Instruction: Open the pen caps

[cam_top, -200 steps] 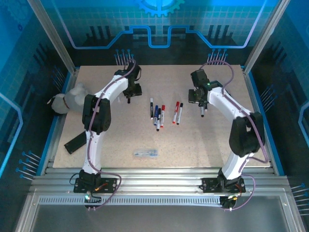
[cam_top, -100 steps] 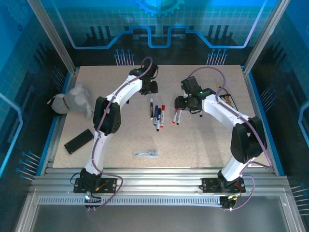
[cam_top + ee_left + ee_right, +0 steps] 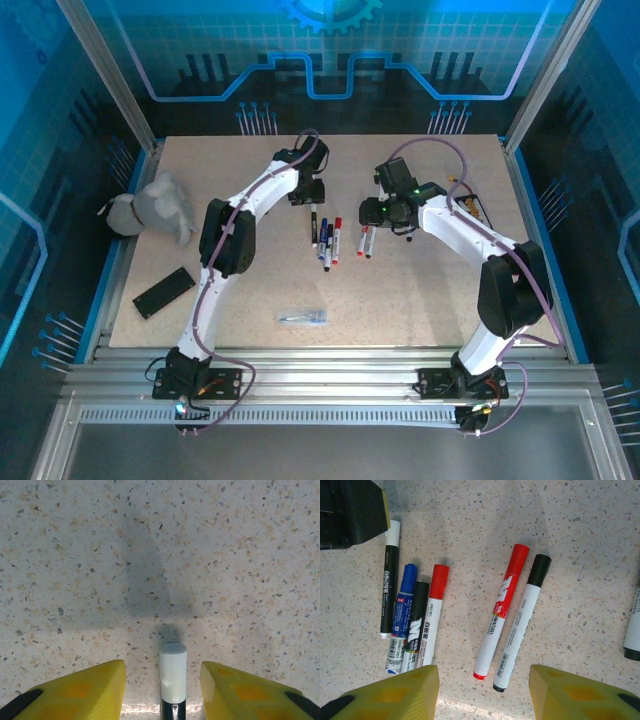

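Left wrist view shows the left gripper (image 3: pixel 161 680), jaws spread, straddling the white pen cap (image 3: pixel 173 672) at lower centre, seemingly lined up to pinch it, while the right gripper (image 3: pixel 484 674) hangs spread slightly wider over the red pen (image 3: pixel 502 610) mid-frame.

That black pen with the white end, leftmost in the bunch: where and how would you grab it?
Take the black pen by its white end, from straight above, pinching across its width. It lies flat on the table, and that end pokes out past the blue pen beside it, leaving bare surface either side. The left tool hangs open astride it.
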Robot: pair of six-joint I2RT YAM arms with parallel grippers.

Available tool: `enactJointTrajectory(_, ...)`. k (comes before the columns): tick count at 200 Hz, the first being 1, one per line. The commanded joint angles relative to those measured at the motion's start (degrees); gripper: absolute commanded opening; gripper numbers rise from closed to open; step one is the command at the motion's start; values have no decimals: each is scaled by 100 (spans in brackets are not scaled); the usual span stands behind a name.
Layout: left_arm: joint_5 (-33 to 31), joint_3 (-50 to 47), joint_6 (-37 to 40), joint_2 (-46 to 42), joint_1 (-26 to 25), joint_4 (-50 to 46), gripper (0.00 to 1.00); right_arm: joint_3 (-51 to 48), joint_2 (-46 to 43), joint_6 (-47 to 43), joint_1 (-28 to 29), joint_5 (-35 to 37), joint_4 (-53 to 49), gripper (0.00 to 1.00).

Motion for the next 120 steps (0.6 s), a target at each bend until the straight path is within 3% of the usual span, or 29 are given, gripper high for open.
enactJointTrajectory(1,-32,167,35,194,-56,-139,43,161,48,35,46,-97,6,51)
enactJointTrajectory(120,82,167,-68,472,-79,-168,30,153,86,-1,31,-204,41,47)
